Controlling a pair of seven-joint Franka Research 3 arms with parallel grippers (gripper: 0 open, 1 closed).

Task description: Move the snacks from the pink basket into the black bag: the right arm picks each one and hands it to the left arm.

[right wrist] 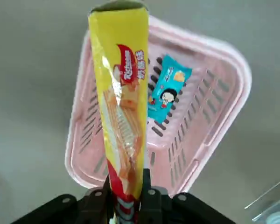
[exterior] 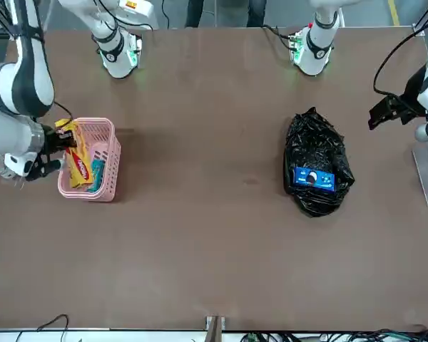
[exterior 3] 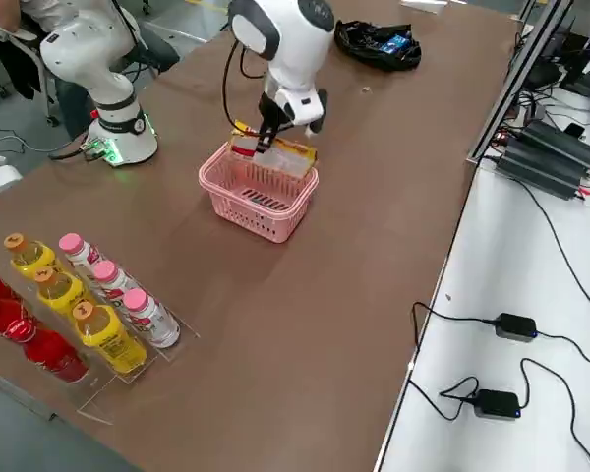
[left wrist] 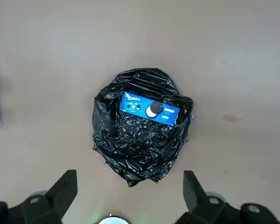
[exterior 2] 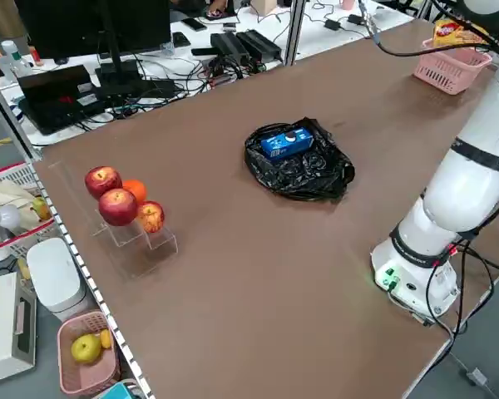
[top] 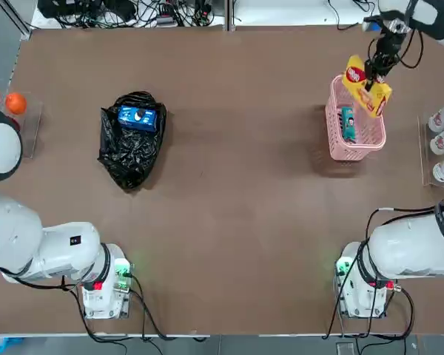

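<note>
Pinching 1 yellow packet point(right wrist: 123, 102) above the pink basket point(right wrist: 203, 60), right end effector point(right wrist: 126, 191), left end effector point(left wrist: 130, 186) spread over the black bag point(left wrist: 140, 144)

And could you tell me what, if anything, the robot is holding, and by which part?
The right claw holds the yellow packet by one end, above the basket. The left claw holds nothing.

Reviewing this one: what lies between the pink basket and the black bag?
Only bare brown tabletop lies between the pink basket and the black bag, as the top view shows.
</note>
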